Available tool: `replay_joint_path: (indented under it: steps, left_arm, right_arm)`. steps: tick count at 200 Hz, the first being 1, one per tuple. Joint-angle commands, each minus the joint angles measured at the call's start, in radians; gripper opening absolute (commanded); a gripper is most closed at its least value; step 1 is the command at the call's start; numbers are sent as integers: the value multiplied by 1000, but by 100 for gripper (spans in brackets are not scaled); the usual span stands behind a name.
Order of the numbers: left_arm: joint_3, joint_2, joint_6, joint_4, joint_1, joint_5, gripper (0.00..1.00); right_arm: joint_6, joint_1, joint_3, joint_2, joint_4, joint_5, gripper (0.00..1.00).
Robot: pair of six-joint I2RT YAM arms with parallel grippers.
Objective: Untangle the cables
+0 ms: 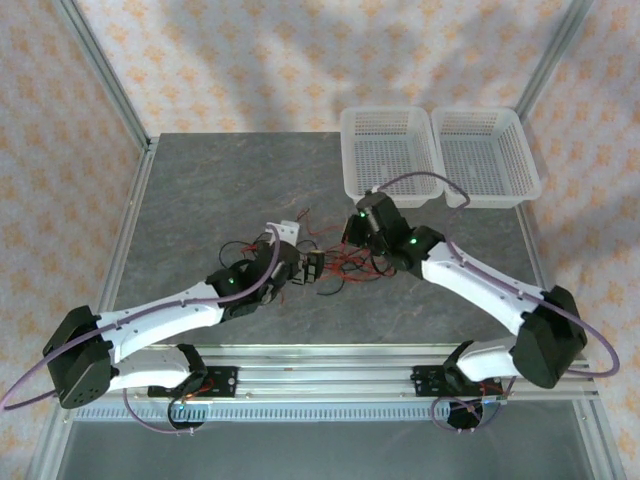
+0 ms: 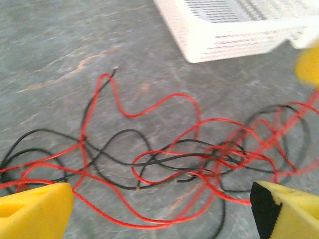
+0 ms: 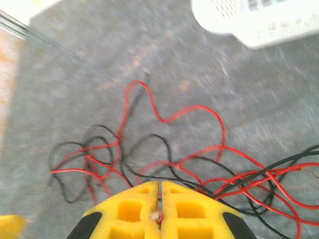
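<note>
Yellow fingers [image 3: 134,211] of the right end effector [image 3: 159,185] show at 6 o'clock in the right wrist view. They are pressed together, and a small bit of red wire sits pinched in the seam between them. Just beyond them, toward 12 o'clock, the cables [image 3: 164,149] lie on the grey counter [image 3: 99,59]. They are thin red wires and thin black wires, curly, crossing one over another many times in one loose, flat clump. One red loop reaches out to 12 o'clock of the clump, with a black end beside it.

In the left wrist view the left end effector [image 2: 160,193] stands wide apart, with one yellow finger [image 2: 35,209] at 7 o'clock and the other at 5 o'clock. The clump lies on the counter under the gap. At 3 o'clock some red strands look blurred and run up toward a yellow shape at the right edge.

In the top view the cables [image 1: 340,265] are near the middle of the counter, between both end effectors: the left one [image 1: 305,268] at 9 o'clock of the clump, the right one [image 1: 352,238] at about 1 o'clock. Two white baskets [image 1: 388,111] stand side by side at 1 o'clock on the counter, apart from the clump.
</note>
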Motion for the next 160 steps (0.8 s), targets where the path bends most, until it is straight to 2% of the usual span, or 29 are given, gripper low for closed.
replay_joint_path:
  steps: [1, 48, 108, 127, 160]
  left_arm:
    - [-7, 11, 149, 169, -51, -48, 93]
    - [66, 163, 252, 274, -94, -91, 94]
    - [89, 346, 264, 495, -96, -279, 92]
    - [108, 397, 248, 502, -93, -359, 91]
    - [143, 481, 149, 403, -61, -429, 89]
  right_arm:
    - [-54, -5, 58, -34, -76, 15, 0]
    - [-67, -10, 127, -47, -94, -20, 0]
    - [-106, -11, 285, -77, -177, 11, 0]
    - [-123, -11, 348, -90, -211, 31, 0]
    - [-166, -11, 472, -110, -273, 74, 0]
